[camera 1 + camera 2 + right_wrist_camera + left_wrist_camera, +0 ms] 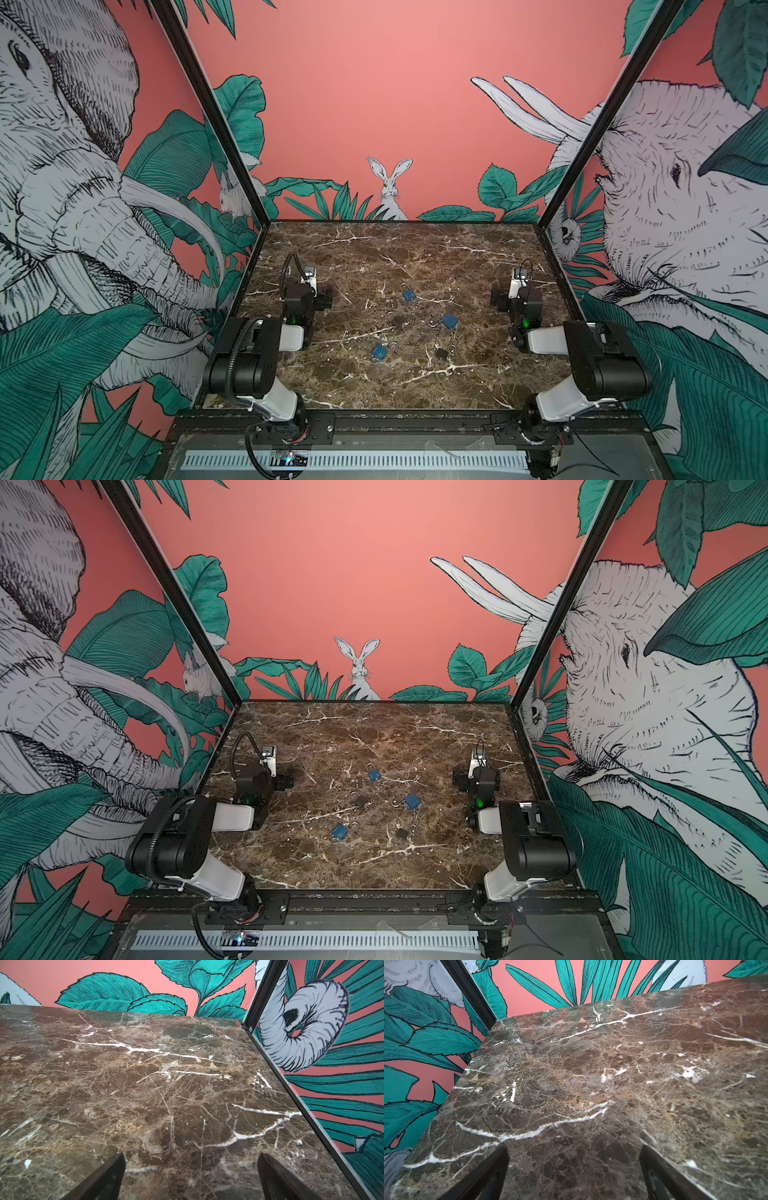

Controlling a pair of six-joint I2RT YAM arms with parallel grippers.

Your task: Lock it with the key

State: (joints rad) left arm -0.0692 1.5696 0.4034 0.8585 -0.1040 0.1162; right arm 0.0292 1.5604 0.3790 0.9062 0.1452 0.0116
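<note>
Several small padlocks lie in the middle of the marble table, seen in both top views. Three are blue (pixel 409 295) (pixel 449 321) (pixel 379 351) and two are dark (pixel 397 320) (pixel 441 353). Their shackles show as small silver loops. The key is too small for me to pick out. My left gripper (pixel 574 1153) hovers open over bare marble at the left. My right gripper (pixel 191 1159) hovers open over bare marble at the right. Both are well apart from the padlocks, with nothing between their fingers.
The brown marble table (pixel 415 249) is boxed in by a black frame with painted walls on three sides. The left arm (pixel 299 303) is folded near the left wall and the right arm (pixel 523 303) near the right wall. A black rail (pixel 415 419) runs along the front edge.
</note>
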